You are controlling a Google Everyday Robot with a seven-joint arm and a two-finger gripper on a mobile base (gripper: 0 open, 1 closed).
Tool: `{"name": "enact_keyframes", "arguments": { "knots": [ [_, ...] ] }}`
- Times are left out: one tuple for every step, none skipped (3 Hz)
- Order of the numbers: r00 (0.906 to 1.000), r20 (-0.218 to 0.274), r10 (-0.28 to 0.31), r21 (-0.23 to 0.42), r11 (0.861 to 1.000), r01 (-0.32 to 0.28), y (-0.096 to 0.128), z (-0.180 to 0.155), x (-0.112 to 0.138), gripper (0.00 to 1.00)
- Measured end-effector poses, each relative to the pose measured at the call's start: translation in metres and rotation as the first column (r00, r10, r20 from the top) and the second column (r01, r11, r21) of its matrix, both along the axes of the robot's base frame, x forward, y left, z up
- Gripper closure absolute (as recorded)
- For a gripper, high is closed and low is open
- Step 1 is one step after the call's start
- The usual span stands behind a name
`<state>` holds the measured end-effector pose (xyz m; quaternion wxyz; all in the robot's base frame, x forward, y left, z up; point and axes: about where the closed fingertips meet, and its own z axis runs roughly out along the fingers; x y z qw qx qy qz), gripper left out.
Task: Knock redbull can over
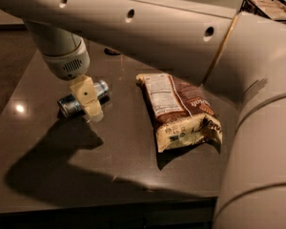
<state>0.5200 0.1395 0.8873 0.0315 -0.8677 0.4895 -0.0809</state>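
The redbull can, slim, blue and silver, lies on its side on the dark table at the left. Its silver end points to the front left. My gripper hangs from the white wrist directly over the can. A cream-coloured finger crosses in front of the can's middle and hides it. The finger's tip hangs above the can, clear of the table.
A brown and cream snack bag lies at the table's middle right. My large white arm spans the top of the view and hides the back of the table. A wire basket stands at the top right. The table's front edge runs along the bottom.
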Motion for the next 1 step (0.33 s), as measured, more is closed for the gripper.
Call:
{"name": "enact_keyframes", "arguments": {
  "knots": [
    [1.0000, 0.000, 0.000, 0.000, 1.000, 0.000, 0.0000, 0.0000, 0.0000, 0.00]
  ]
}}
